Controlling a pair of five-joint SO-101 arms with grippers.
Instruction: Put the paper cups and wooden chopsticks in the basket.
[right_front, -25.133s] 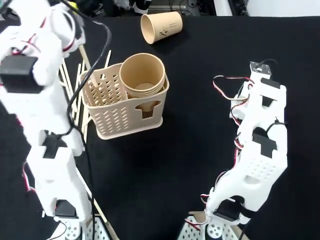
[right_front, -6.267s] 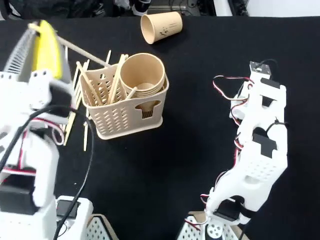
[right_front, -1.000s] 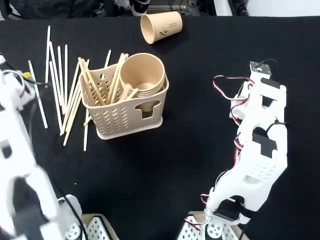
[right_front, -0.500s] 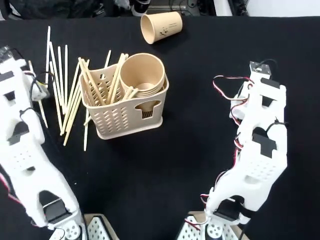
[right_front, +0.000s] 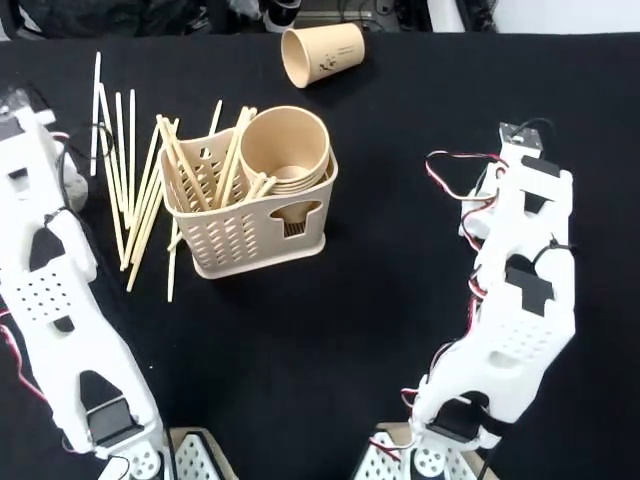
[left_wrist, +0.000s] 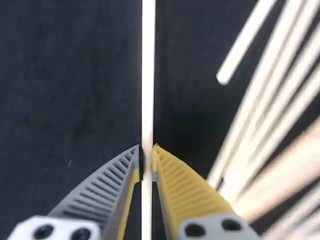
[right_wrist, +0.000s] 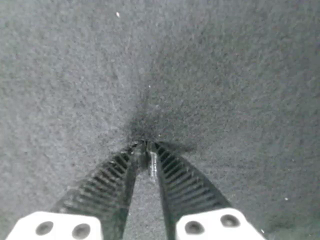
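Chopsticks (right_front: 143, 215) are lying beside the basket (right_front: 245, 235), so I am pinching one stick (left_wrist: 148, 75) in my left gripper (left_wrist: 146, 150) to lift it; my right gripper (right_wrist: 146, 147) is resting closed, empty.

Black table cover (right_front: 400, 100), perhaps felt

I work in a robotics lab. My bench (right_front: 350, 330) wears black cloth; bare servo wires (right_front: 447, 163) loop off my right arm (right_front: 520, 300).

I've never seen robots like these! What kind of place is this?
Probably a robotics lab or workshop: two white arms at a black table, bare wires along one, practising with a basket and chopsticks.
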